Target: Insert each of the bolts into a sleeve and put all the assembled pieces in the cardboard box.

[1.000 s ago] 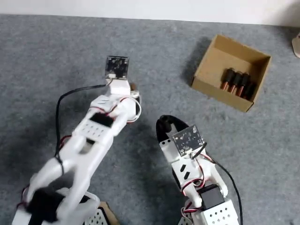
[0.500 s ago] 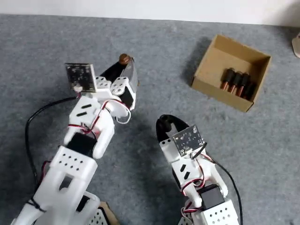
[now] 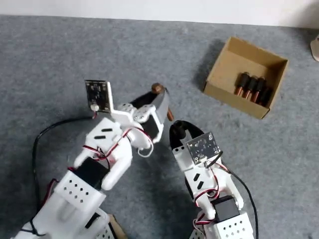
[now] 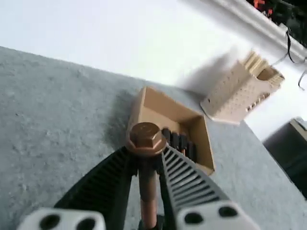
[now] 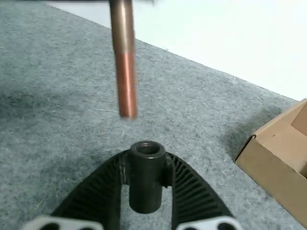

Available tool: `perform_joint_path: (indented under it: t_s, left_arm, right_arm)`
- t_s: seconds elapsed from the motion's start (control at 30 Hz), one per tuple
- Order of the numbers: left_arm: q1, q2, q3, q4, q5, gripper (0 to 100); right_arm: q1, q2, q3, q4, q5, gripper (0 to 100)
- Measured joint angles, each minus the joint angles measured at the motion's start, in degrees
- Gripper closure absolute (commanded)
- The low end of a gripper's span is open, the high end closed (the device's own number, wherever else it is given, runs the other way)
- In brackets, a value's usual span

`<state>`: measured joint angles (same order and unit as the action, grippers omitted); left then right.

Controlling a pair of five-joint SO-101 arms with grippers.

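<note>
Bolt (image 4: 146,140): copper, hex head, smooth shank. Ribbed black left jaws are closed on the shank below the head.
Sleeve (image 5: 145,175): matte black tube, clamped in the right jaws. The bolt's tip is near its open bore, not inside.
Cardboard box (image 3: 229,102): open, with a row of assembled pieces (image 3: 251,87) inside.
Worktop (image 3: 60,55): grey felt.

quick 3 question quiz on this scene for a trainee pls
1. True or false: the left gripper holds a bolt.
2. The bolt's tip is: A inside the sleeve in the right gripper; B close to that sleeve but outside it; C pointing away from it.
3. Where do the assembled pieces lie?
Key: 1 true; 2 B; 3 in the cardboard box.
</note>
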<state>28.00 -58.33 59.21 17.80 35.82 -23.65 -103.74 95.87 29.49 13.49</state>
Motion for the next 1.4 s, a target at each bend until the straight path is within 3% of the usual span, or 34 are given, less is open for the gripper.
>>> perform_joint_path:
  t_s: [0.43, 0.73, 1.4]
  left_arm:
    - [2.02, 0.0, 1.05, 0.0, 0.0, 99]
    - [2.55, -0.09, 7.3, -9.32, -3.78, 99]
    - [2.64, -0.09, 5.98, -10.29, -4.57, 99]
  right_arm:
    - [0.0, 0.0, 0.0, -1.85, 0.0, 99.4]
    - [0.26, 0.0, 0.0, -2.02, -2.02, 99.4]
    - [-1.41, 0.0, 0.0, -2.02, -2.37, 99.4]
